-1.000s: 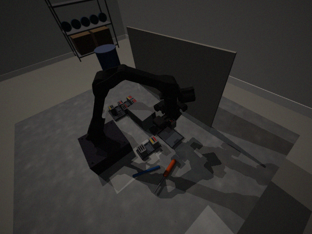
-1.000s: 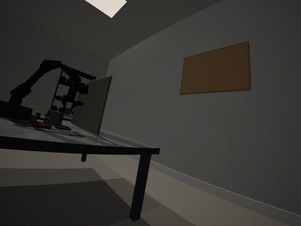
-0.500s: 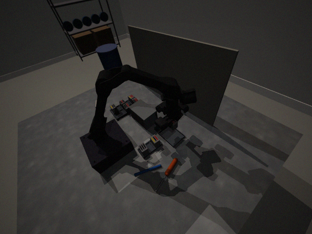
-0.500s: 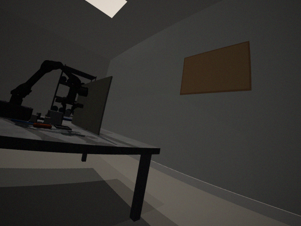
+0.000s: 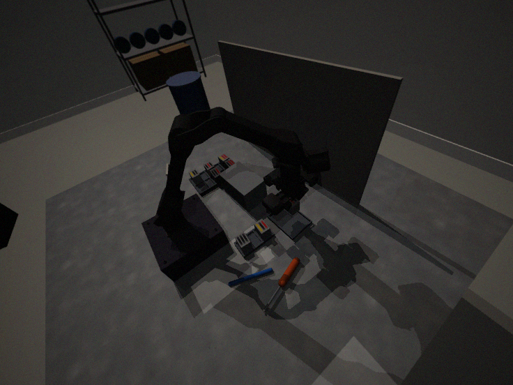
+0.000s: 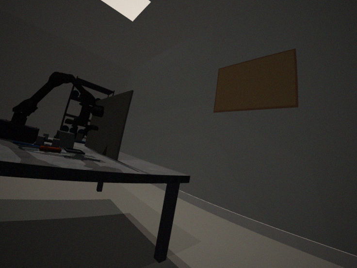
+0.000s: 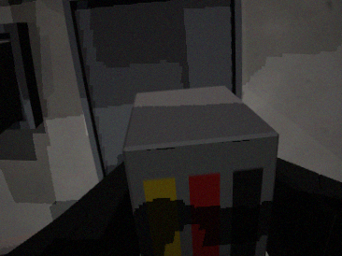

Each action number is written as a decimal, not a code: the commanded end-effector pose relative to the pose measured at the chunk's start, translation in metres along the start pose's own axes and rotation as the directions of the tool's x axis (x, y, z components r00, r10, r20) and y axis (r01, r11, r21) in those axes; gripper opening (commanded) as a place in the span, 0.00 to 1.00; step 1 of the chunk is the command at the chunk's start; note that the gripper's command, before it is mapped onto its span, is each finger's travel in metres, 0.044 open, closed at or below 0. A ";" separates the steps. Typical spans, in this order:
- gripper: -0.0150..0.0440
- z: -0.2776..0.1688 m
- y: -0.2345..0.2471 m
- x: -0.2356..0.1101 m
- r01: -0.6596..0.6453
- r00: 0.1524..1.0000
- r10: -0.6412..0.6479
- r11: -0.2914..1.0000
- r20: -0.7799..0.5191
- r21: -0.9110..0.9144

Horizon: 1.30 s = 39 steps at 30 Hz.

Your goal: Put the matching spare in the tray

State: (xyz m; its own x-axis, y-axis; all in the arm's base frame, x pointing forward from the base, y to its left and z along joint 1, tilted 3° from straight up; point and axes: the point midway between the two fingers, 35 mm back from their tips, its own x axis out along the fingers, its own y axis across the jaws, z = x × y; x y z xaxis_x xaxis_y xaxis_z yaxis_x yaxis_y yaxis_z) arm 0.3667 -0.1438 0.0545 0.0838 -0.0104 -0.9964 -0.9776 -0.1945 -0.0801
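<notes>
At the far left of the counter (image 5: pixel 106 316), the arm's dark base plate (image 5: pixel 171 264) is seen, with the arm arching up and over to the right. Just right of the base, a cluster of three spares (image 5: pixel 212 172) is lined up behind, and two spares, one (image 5: pixel 253 236) with yellow, red and dark stripes and one with dark and pale stripes, are set in front. Below those two, a blue pen (image 5: pixel 250 277) and an orange-handled screwdriver (image 5: pixel 288 271) are laid side by side. Next comes the grey mounted unit (image 5: pixel 244 185), placed between the cluster and the gripper (image 5: pixel 280 202). And there it is: a spare block (image 7: pixel 200 180) is pinched between the fingers, its face marked yellow, red and black, and it is held above the tray (image 7: pixel 76 64), near the tray's closer edge. The tray's rim is seen beyond the block in the wrist view. Whether the block touches the tray floor cannot be told. Further right, an upright grey board (image 5: pixel 308 118) is stood behind the gripper.
</notes>
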 end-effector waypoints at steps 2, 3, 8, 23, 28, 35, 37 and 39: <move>0.25 0.001 0.000 0.005 0.004 1.000 -0.004 1.000 0.004 0.002; 0.25 0.001 0.000 0.006 0.004 1.000 -0.004 1.000 0.004 0.002; 0.25 0.001 0.000 0.011 0.004 1.000 -0.004 1.000 0.004 0.002; 0.25 0.002 0.001 0.026 0.003 1.000 -0.003 1.000 0.004 0.002; 0.25 0.003 0.002 0.031 0.003 1.000 -0.003 1.000 0.004 0.002; 0.25 0.003 0.003 0.038 0.003 1.000 -0.003 1.000 0.004 0.002; 0.25 0.004 0.003 0.040 0.003 1.000 -0.003 1.000 0.004 0.002; 0.25 0.004 0.004 0.042 0.003 1.000 -0.003 1.000 0.004 0.002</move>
State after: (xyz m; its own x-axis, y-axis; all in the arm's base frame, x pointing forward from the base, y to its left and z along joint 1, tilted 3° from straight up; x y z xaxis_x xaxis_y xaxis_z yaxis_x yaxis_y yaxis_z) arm 0.3656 -0.1421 0.0145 0.0834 -0.0100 -0.9965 -0.9775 -0.1954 -0.0798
